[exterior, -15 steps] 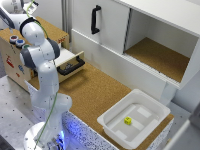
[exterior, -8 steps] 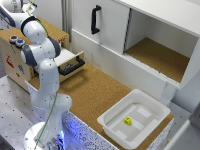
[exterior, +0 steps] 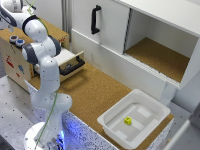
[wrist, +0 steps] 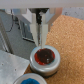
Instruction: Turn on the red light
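The red light (wrist: 44,57), a round red cap in a pale grey ring, fills the middle of the wrist view on the wooden box top. My gripper (wrist: 41,45) stands upright right over it, fingers partly open and closing, with nothing between them. The tips reach the cap's far edge, and I cannot tell whether they touch it. A blue-capped button (wrist: 31,79) lies beside the red one. In the exterior view the arm (exterior: 42,55) bends up to the box at the exterior view's left. There the hand is cut off by the frame corner and the red light shows beside the arm.
The wooden box (exterior: 12,62) carries two buttons (exterior: 16,40) on its near top edge. An open drawer (exterior: 70,64) juts out behind the arm. A white bin (exterior: 150,107) holding a small yellow object (exterior: 128,120) sits on the cork surface. A cabinet with a black handle (exterior: 95,20) stands behind.
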Controlling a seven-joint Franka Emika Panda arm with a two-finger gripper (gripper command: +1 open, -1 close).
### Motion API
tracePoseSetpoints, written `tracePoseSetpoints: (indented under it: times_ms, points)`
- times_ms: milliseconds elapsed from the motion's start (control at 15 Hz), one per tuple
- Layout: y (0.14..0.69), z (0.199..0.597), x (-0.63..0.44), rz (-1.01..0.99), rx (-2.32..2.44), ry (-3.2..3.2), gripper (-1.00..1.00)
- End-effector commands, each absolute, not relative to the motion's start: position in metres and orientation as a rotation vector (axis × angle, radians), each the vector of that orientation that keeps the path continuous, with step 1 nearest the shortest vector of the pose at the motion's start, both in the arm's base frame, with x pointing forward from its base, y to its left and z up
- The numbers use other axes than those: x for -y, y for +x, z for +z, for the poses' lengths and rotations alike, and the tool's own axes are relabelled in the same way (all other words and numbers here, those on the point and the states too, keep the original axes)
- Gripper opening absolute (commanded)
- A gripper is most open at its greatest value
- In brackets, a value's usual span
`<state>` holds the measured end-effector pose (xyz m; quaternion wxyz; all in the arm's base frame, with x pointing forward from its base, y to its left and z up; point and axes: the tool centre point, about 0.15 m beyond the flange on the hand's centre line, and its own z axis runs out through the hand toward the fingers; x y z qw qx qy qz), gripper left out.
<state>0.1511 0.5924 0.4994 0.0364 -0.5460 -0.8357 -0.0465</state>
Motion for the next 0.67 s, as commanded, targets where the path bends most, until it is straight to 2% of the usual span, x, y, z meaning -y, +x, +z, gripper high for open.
tracePoseSetpoints:
  times_ms: [0,333,600]
  points:
    - [0.17,0.49,-0.624,0.159,2.601,-1.76,-1.0]
    - [0.176,0.459,-0.624,0.165,2.537,-1.782,-1.0]
    - [0.17,0.436,-0.619,0.244,2.539,-1.78,-1.0]
